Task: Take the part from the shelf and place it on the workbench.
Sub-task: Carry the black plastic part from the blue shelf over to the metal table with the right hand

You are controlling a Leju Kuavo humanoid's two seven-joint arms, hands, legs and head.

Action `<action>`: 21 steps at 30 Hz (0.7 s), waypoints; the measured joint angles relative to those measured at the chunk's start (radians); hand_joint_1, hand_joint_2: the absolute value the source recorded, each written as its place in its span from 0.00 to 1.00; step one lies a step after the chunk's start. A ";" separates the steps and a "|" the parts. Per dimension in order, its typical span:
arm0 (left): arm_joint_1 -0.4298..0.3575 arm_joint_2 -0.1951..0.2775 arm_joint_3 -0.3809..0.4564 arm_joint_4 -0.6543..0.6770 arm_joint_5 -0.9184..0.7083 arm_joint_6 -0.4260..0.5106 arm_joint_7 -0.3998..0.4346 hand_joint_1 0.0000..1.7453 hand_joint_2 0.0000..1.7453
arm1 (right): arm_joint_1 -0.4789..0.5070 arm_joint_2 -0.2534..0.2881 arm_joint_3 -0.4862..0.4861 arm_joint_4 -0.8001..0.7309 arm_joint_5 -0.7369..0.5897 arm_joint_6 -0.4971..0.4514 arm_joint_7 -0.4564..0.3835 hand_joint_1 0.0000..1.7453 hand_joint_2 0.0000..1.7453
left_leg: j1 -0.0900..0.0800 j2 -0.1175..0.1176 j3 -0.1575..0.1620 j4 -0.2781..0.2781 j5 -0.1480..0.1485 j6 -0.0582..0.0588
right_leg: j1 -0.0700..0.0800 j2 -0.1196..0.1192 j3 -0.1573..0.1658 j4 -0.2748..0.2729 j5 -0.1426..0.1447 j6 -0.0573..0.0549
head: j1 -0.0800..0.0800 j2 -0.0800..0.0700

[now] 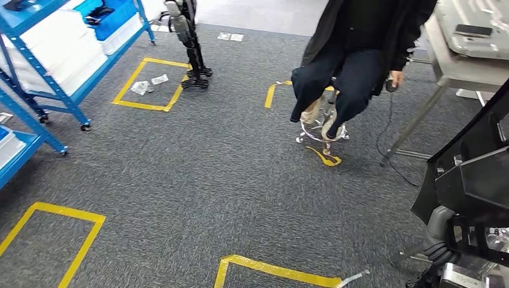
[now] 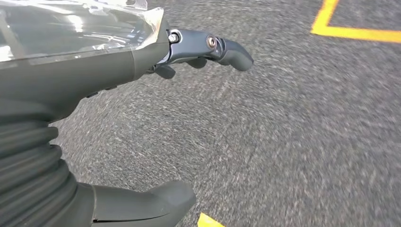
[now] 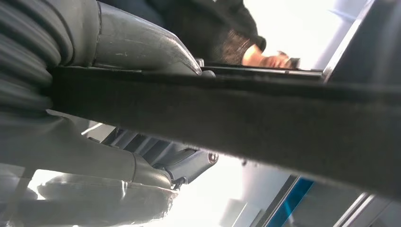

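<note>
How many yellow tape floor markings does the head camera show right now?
5: one box by the blue shelf, one box lower left, one corner bottom centre, one corner beside the seated person, one scrap under the stool. Others may be hidden.

Right hand [image 3: 142, 118] grips a black part [image 3: 265, 123]; left hand [image 2: 142, 94] hangs with fingers apart.

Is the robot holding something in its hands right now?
Yes. The right hand grips a large black part around its thin edge. The left hand holds nothing, fingers apart above the carpet.
</note>
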 joint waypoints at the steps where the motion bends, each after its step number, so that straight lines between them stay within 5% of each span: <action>1: 0.000 -0.002 0.000 0.000 0.000 0.000 -0.001 0.00 1.00 | 0.002 0.000 -0.001 0.000 0.000 0.000 0.000 0.98 1.00 | 0.002 0.013 0.001 0.000 -0.002 -0.004 | -0.006 -0.004 0.005 -0.010 0.010 0.013 | 0.000 0.000; 4: 0.000 -0.003 0.000 0.000 -0.002 -0.002 -0.003 0.00 1.00 | 0.005 0.002 -0.005 0.001 0.001 0.000 0.000 0.98 1.00 | 0.011 0.046 0.007 0.012 -0.019 -0.027 | -0.023 -0.054 0.117 -0.209 0.085 0.056 | 0.001 0.000; 6: -0.001 -0.002 0.000 -0.001 -0.004 -0.004 -0.005 0.00 1.00 | 0.009 0.004 -0.012 0.000 0.000 0.000 -0.002 0.98 1.00 | 0.010 0.062 0.007 0.025 -0.035 -0.046 | -0.021 -0.077 0.157 -0.278 0.104 0.048 | 0.001 0.000; 9: -0.002 -0.003 0.000 -0.002 -0.008 -0.008 -0.008 0.00 1.00 | 0.018 0.006 -0.021 -0.002 -0.006 0.000 -0.007 0.98 1.00 | 0.011 0.078 0.011 0.028 -0.043 -0.056 | -0.014 -0.059 0.152 -0.272 0.100 0.018 | -0.001 0.000; 21: -0.003 -0.004 0.000 -0.002 -0.010 -0.011 -0.009 0.00 1.00 | 0.026 0.008 -0.030 -0.004 -0.009 0.000 -0.009 0.98 1.00 | 0.016 0.082 0.013 0.031 -0.048 -0.061 | -0.015 -0.044 0.149 -0.272 0.101 0.009 | -0.001 0.000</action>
